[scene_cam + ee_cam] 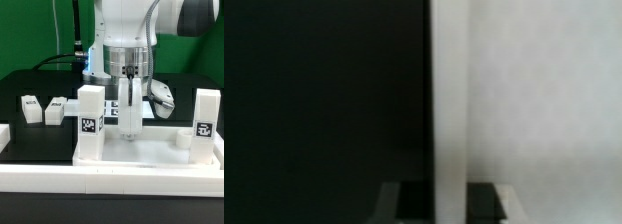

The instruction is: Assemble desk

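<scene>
The white tabletop (150,152) lies flat near the front of the black table. One white leg (90,122) stands upright on its corner at the exterior view's left, and a second leg (206,118) stands at the right. Two more legs (32,107) (55,110) lie loose on the table at the left. My gripper (128,128) reaches straight down onto the tabletop between the standing legs. In the wrist view the tabletop's raised rim (446,100) runs between my fingers (411,203), and the gripper (450,203) is closing on it.
A long white rail (110,183) runs along the front and another rail (4,136) sits at the exterior view's left. The marker board (162,97) lies behind the gripper. A small white stub (182,140) stands on the tabletop near the right leg.
</scene>
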### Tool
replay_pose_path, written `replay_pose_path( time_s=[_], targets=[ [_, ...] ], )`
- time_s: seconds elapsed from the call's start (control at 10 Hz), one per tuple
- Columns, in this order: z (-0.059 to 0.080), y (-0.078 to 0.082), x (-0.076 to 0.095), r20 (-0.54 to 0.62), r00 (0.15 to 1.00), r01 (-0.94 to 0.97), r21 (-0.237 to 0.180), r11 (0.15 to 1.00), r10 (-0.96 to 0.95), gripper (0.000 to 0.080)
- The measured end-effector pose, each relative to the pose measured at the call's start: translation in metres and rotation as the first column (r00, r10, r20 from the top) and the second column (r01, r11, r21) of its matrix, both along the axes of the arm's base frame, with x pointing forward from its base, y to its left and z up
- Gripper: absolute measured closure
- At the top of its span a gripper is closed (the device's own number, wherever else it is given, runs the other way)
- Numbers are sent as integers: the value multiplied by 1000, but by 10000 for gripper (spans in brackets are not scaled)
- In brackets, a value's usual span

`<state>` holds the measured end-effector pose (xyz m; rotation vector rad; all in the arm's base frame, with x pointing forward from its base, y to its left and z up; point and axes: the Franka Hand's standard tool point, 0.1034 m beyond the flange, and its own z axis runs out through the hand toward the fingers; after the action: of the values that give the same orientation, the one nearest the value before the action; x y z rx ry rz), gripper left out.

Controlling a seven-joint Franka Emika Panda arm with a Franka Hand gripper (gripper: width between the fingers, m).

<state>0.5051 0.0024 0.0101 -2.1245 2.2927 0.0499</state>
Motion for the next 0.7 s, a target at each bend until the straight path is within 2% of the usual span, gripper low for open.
replay_pose_path(
  time_s=[0.7],
  targets=[
    [2,-1,2,11,1000,-18,-3,1000,18,737]
  ],
)
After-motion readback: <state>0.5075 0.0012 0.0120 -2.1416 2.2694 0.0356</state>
